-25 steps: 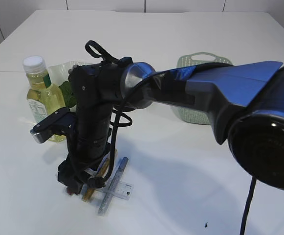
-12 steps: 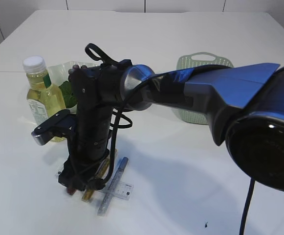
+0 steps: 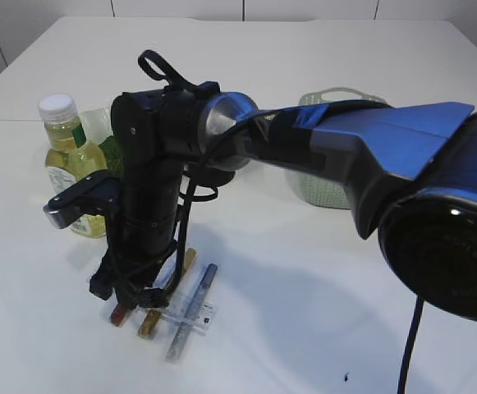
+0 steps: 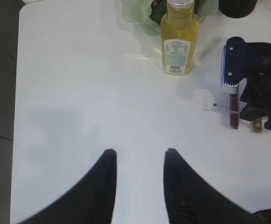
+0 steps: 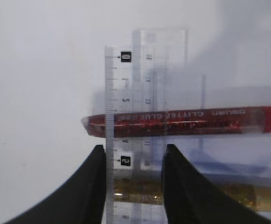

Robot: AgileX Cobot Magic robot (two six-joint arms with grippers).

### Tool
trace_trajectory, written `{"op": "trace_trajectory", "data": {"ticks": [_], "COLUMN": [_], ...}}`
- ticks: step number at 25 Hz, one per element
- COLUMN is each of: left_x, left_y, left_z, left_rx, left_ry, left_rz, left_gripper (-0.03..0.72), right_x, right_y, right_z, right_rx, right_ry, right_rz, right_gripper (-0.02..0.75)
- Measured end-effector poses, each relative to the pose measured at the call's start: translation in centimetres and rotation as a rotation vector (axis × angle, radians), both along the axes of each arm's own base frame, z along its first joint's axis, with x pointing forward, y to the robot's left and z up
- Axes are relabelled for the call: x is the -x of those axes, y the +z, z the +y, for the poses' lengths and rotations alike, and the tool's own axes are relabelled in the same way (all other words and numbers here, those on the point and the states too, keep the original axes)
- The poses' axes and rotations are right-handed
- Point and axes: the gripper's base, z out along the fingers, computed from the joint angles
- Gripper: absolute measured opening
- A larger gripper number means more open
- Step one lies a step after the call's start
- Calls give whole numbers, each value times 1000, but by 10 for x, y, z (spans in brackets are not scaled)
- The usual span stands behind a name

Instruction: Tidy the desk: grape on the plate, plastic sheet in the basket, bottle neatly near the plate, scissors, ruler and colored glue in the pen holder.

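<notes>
The right gripper (image 5: 131, 161) has narrowed onto the clear ruler (image 5: 126, 126) between its fingers (grip unconfirmed), glue tubes (image 5: 182, 121) crossing beneath, while the idle left gripper (image 4: 138, 163) stays apart.

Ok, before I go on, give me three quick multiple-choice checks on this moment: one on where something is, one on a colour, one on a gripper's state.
1. Where does the bottle stand?
A. at the left of the table, upright
B. inside the basket
C. lying flat beside the ruler

2. What colour is the glue pen lying across the clear ruler in the right wrist view?
A. green
B. red
C. white

3. How is the left gripper?
A. shut on the bottle
B. holding the ruler
C. apart, with nothing between its fingers

Answers:
1 A: the exterior view shows it upright at the left, far from the green basket.
2 B: its glittery barrel is red; a gold one lies beside it.
3 C: the left wrist view shows only bare table in the gap.
</notes>
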Motion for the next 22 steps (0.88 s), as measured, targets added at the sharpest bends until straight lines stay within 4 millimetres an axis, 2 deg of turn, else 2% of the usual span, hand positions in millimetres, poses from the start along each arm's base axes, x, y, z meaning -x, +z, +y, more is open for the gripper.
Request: {"op": "trace_trajectory", "data": {"ticks": [5, 22], "left_x": [0, 0], "left_y": [0, 0], "left_z": [0, 0], "left_rx": [0, -1], "left_ry": [0, -1], "left_rz": [0, 0], "left_gripper": [253, 253], "right_x": [-1, -6], "right_y": [9, 7], "right_z": [1, -5], "right_rx": [-1, 79], "right_ry": [3, -146], "right_rz": [3, -18], "right_gripper": [290, 288]}}
